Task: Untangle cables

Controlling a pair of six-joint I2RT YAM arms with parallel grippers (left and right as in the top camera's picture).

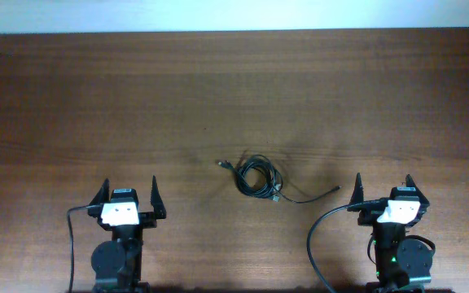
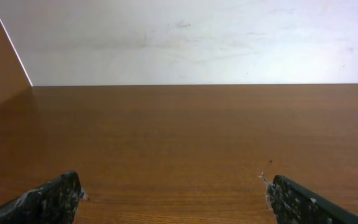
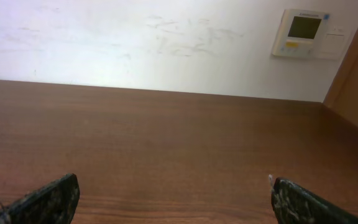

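The cables [image 1: 257, 177] lie as a small tangled black coil on the wooden table in the overhead view, between the two arms. One plug end [image 1: 221, 164] sticks out to the left, another end [image 1: 335, 190] trails toward the right arm. My left gripper [image 1: 129, 194] is open and empty at the front left, well apart from the coil. My right gripper [image 1: 383, 185] is open and empty at the front right, close to the trailing end. Both wrist views show only open fingers over bare wood, left [image 2: 173, 196] and right [image 3: 174, 198]; the cables are out of view there.
The wooden table [image 1: 234, 89] stretches back to a white wall. A thick arm cable [image 1: 316, 236] loops beside the right arm, another [image 1: 72, 244] hangs by the left arm. A wall thermostat [image 3: 303, 32] shows in the right wrist view.
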